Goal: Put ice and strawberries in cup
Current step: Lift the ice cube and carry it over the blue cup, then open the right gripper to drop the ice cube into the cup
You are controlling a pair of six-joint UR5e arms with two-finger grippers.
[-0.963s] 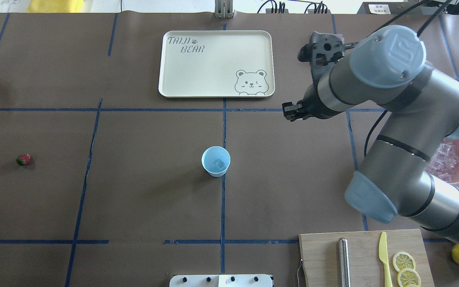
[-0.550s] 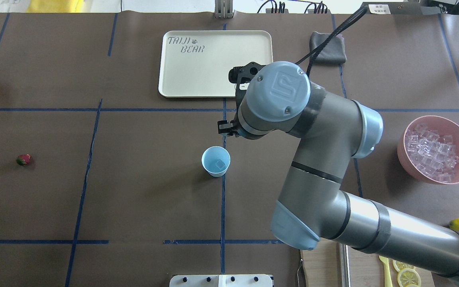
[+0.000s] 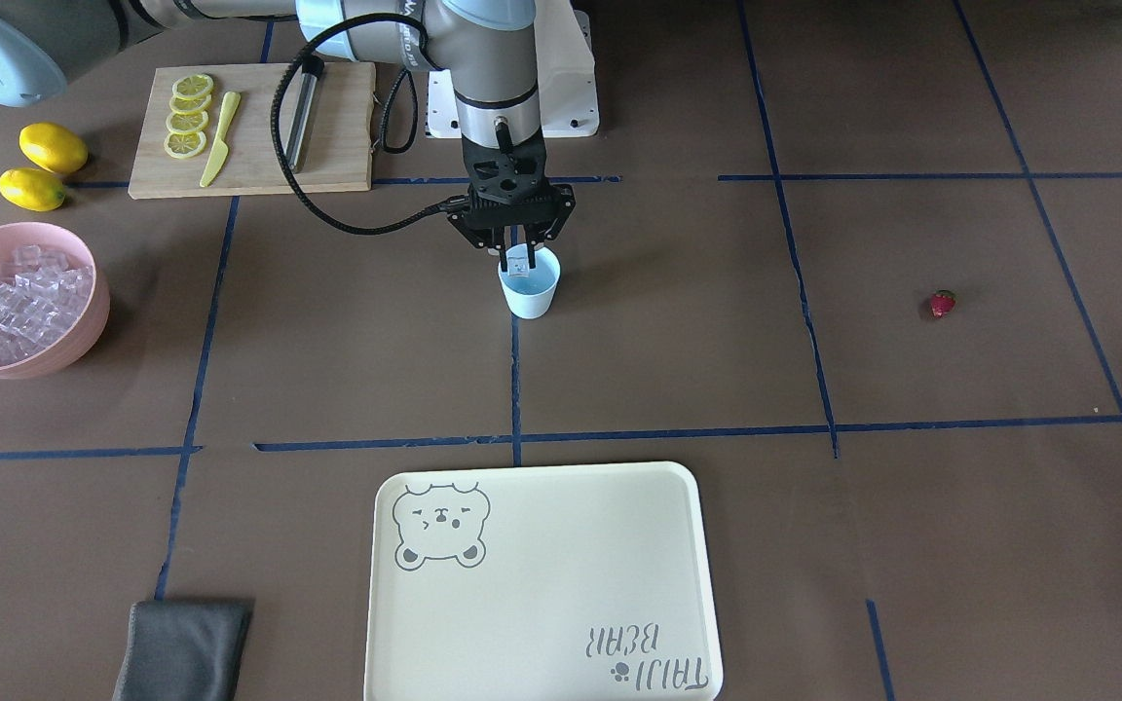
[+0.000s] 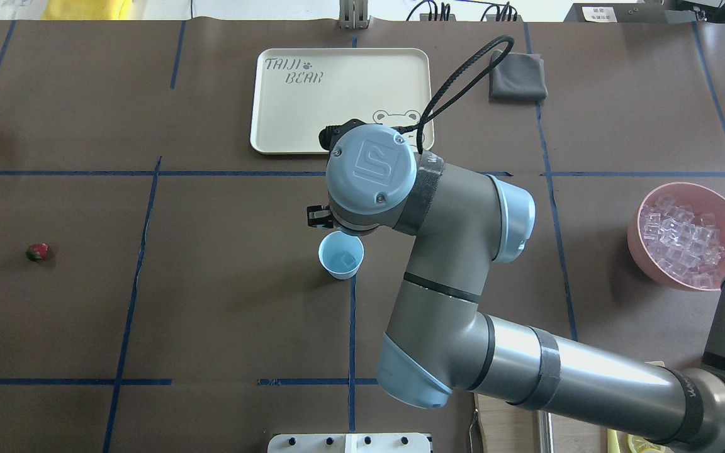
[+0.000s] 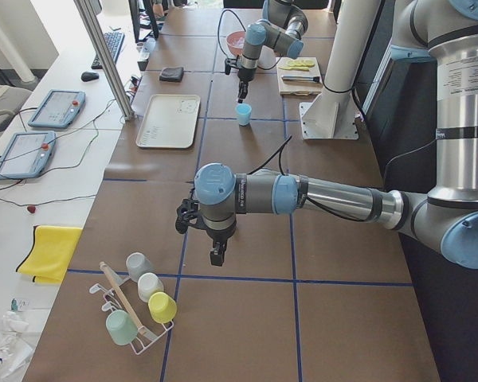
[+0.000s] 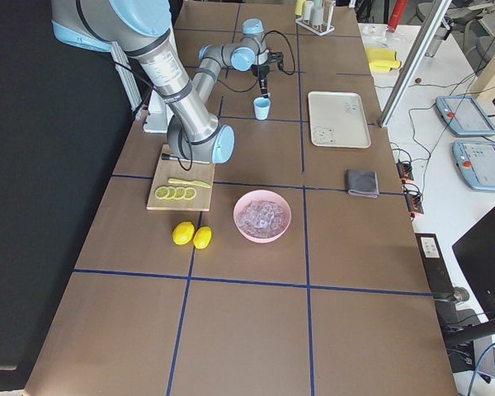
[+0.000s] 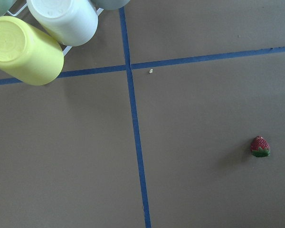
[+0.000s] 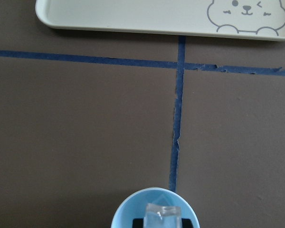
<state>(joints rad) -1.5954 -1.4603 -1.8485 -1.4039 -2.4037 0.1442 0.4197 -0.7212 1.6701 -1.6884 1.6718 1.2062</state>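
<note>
The pale-blue cup stands at the table's middle with one ice cube lying inside. My right gripper hangs just over the cup's mouth, shut on a clear ice cube that shows between its fingertips in the right wrist view. More ice fills the pink bowl at the right. The strawberry lies alone far left, also in the left wrist view. My left gripper hovers over bare table; I cannot tell whether it is open.
A cream bear tray lies beyond the cup, a grey cloth to its right. A cutting board with lemon slices, a yellow knife and a metal bar sits near the robot's base, two lemons beside it. A rack of cups stands near the left arm.
My right arm has swung left from beside the pink bowl, past the tray's corner, to just above the cup. The cup, its cube and the strawberry have stayed put.
</note>
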